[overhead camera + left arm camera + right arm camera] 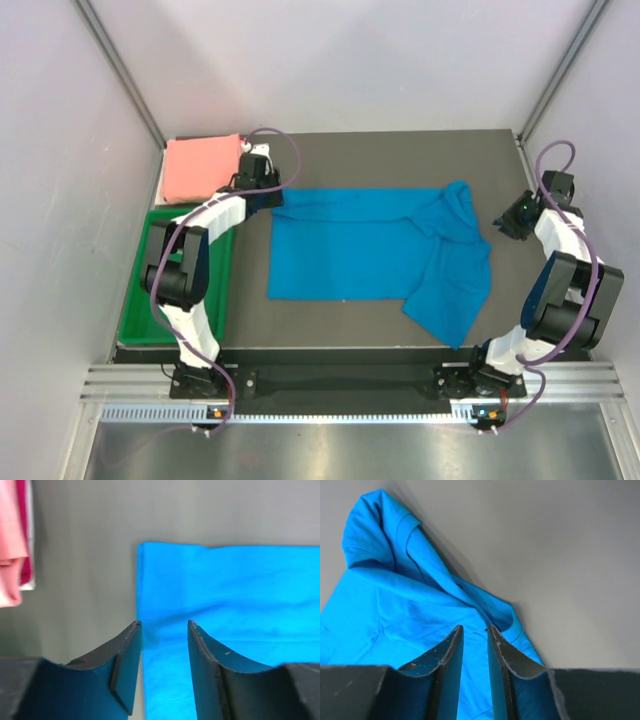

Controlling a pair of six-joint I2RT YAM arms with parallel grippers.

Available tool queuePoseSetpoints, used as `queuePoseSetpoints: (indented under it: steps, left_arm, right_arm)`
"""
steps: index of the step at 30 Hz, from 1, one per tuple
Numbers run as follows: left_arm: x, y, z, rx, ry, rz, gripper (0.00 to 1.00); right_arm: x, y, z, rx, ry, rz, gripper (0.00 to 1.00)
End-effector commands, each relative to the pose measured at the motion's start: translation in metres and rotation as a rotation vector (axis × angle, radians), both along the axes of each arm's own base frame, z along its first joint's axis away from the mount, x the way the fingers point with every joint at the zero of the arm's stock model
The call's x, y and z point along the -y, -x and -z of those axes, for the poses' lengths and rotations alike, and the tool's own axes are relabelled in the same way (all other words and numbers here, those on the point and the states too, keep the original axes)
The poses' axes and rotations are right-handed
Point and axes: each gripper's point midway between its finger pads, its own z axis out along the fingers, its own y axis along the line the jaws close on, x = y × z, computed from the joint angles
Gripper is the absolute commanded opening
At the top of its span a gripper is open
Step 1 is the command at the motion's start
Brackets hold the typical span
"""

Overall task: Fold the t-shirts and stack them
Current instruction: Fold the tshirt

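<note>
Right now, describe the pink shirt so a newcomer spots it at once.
On the dark table, look to the far left corner, just beyond the green tray. The pink shirt lies there as a compact folded block. Unlike the blue shirt, which is spread out mid-table, it is salmon and neatly squared.

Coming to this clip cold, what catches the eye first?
The bright blue t-shirt sprawled across the middle of the table, flat on its left, rumpled on its right. Next, the folded pink t-shirt in the far left corner, behind a green tray. The left tool and the right tool hover open near its two ends.
</note>
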Motion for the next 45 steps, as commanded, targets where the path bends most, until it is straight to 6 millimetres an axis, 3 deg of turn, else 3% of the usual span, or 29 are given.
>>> queuePoseSetpoints:
  steps: [1,6,9,12,15,21,25,31,34,45]
  left_arm:
    - [0.015,-0.005,-0.014,0.015,0.085,-0.003,0.47]
    - [0.035,-0.005,-0.008,-0.004,0.145,0.010,0.50]
    - [0.036,-0.008,0.008,-0.040,0.144,-0.007,0.49]
    - [0.033,-0.002,0.037,-0.130,0.121,-0.033,0.47]
    - [0.033,0.005,0.045,-0.167,0.127,-0.040,0.44]
    - [0.018,0.010,0.042,-0.166,0.055,-0.099,0.43]
    - [0.016,0.011,0.047,-0.185,0.042,-0.111,0.43]
    - [0.017,0.010,0.052,-0.191,0.035,-0.119,0.43]
    - [0.014,0.009,0.054,-0.193,0.017,-0.127,0.43]
    - [0.006,0.007,0.062,-0.208,-0.036,-0.136,0.43]
  right_arm:
    - [-0.010,-0.007,-0.021,0.051,0.010,-0.021,0.27]
    - [-0.033,-0.004,-0.006,0.037,-0.036,-0.023,0.30]
    - [-0.043,-0.005,0.002,0.023,-0.038,-0.018,0.30]
    - [-0.070,-0.009,0.007,0.011,-0.032,-0.072,0.31]
    - [-0.080,-0.010,0.013,-0.004,-0.028,-0.089,0.31]
    - [-0.071,-0.002,0.021,-0.065,0.007,-0.031,0.32]
    - [-0.071,-0.004,0.022,-0.057,-0.021,0.032,0.39]
    - [-0.075,-0.004,0.031,-0.076,-0.067,0.089,0.39]
    - [-0.066,-0.008,0.034,-0.068,-0.030,0.128,0.39]
    - [-0.051,-0.007,0.064,-0.127,0.025,0.183,0.40]
